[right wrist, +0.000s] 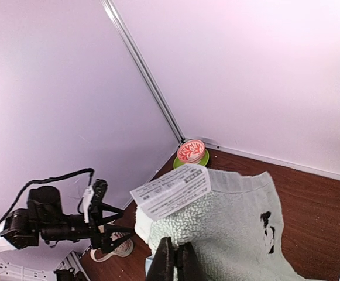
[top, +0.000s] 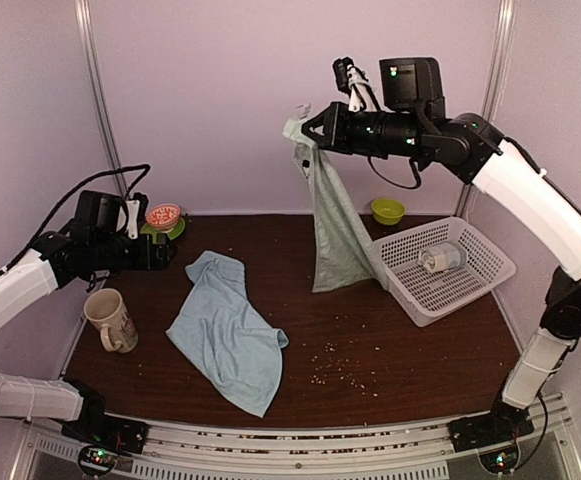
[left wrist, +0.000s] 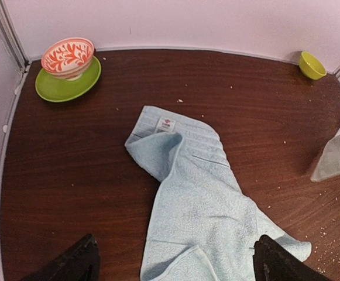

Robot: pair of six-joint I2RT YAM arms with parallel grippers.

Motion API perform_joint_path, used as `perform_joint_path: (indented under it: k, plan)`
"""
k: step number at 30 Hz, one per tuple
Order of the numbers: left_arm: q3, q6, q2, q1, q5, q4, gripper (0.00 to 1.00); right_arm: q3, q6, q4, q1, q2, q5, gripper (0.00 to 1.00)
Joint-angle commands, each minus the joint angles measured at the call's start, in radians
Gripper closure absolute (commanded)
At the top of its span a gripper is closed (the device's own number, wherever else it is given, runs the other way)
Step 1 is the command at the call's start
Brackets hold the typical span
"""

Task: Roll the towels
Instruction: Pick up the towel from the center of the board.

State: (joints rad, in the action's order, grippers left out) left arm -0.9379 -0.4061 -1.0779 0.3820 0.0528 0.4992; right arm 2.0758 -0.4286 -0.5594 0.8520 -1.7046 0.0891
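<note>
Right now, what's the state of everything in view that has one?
light blue towel: unrolled, crumpled on the table
sage-green towel: unrolled, hanging in the air
right gripper: jaws shut on the sage-green towel
left gripper: jaws open, holding nothing
mug: upright
patterned bowl: upright on the green plate
white basket: upright, small container lying inside
yellow-green bowl: upright

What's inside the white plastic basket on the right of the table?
A small pale cup-like container lies on its side in the white slatted plastic basket. The hanging sage-green cloth towel covers the basket's left corner, so anything there is hidden.
</note>
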Motion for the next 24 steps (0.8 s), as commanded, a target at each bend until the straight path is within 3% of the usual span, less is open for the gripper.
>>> perform_joint_path:
  k: [1, 6, 14, 21, 24]
  plan:
    - [0.046, -0.079, -0.047, 0.063, 0.012, -0.047, 0.08, -0.048, 0.078, 0.05, 0.01, 0.094, 0.003, 1.0]
    - [0.057, -0.143, -0.116, 0.172, 0.045, -0.084, 0.09, -0.156, 0.04, 0.106, -0.023, 0.137, 0.065, 1.0]
    - [0.01, -0.233, -0.304, 0.284, 0.077, -0.066, 0.11, 0.134, 0.021, 0.069, -0.026, 0.063, 0.166, 1.0]
    - [-0.028, -0.26, -0.447, 0.309, 0.079, -0.057, 0.11, 0.184, -0.065, 0.149, -0.032, 0.08, 0.273, 1.0]
    - [-0.047, -0.262, -0.499, 0.311, 0.089, -0.054, 0.13, 0.098, -0.07, 0.132, -0.031, 0.128, 0.293, 1.0]
